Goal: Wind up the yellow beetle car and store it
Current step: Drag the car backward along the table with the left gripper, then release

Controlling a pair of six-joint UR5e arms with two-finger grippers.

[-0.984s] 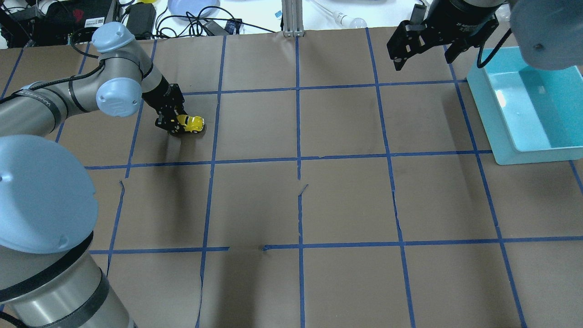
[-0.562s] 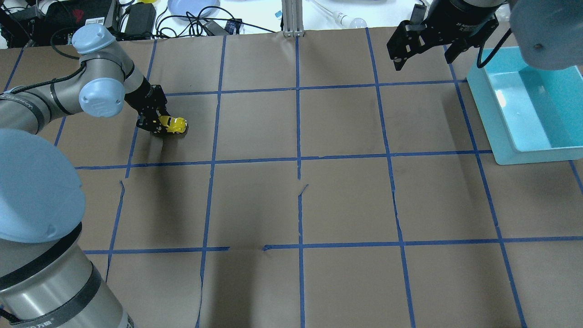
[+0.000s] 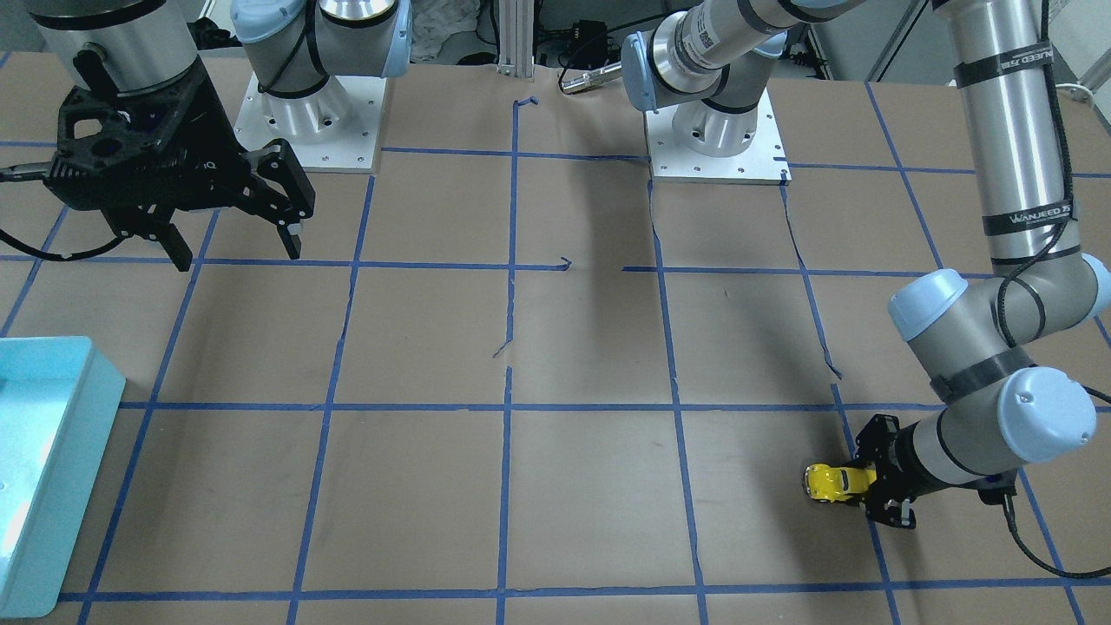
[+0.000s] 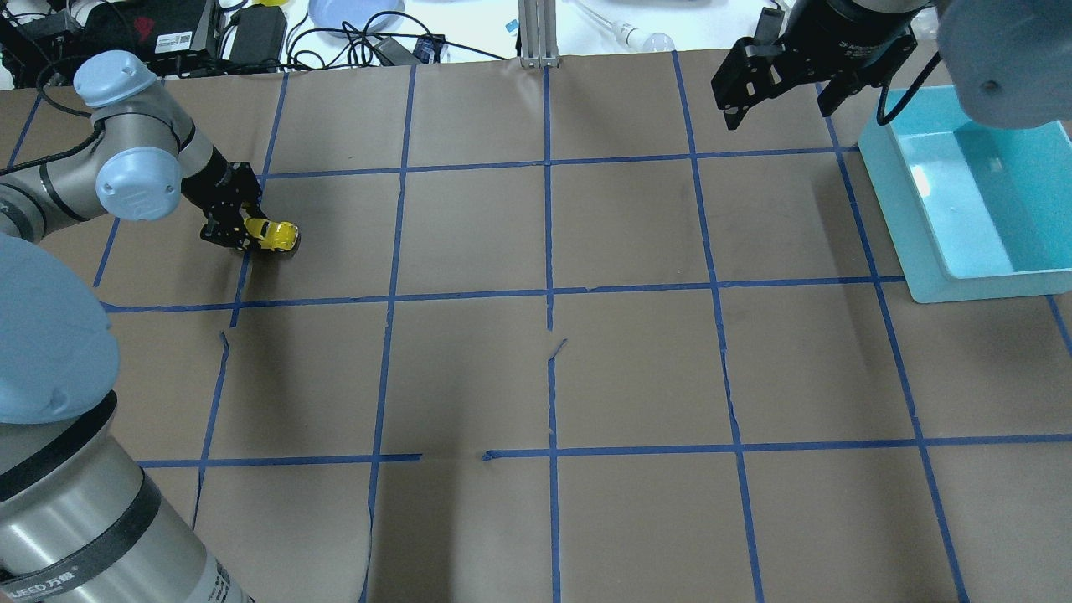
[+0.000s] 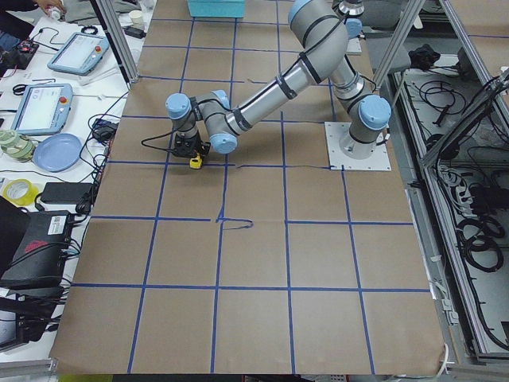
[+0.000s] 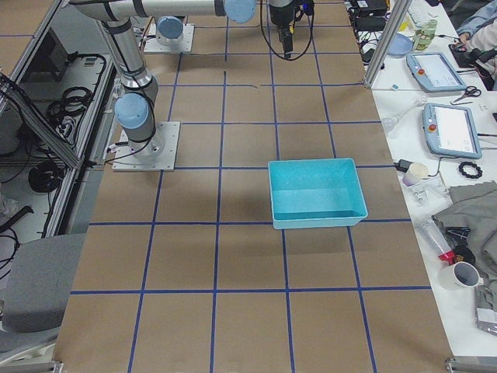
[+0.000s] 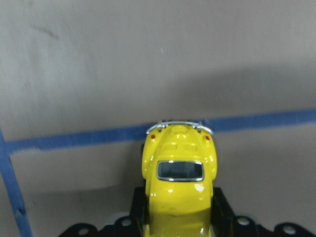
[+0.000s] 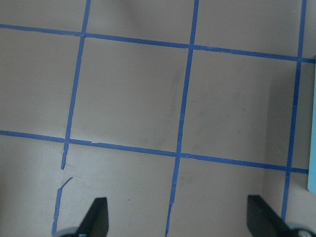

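Gripped in the clenched left jaws, the yellow beetle car [image 4: 275,236] is dragged further left along the desk [image 4: 636,368] than 1 second ago, so winding seems underway, while the right jaws are held released near the teal tray [image 4: 900,209].

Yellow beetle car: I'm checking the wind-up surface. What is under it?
Brown paper and a blue tape line running beneath the yellow beetle car, which the left pincer grips. Its wheels and their contact are covered by the body.
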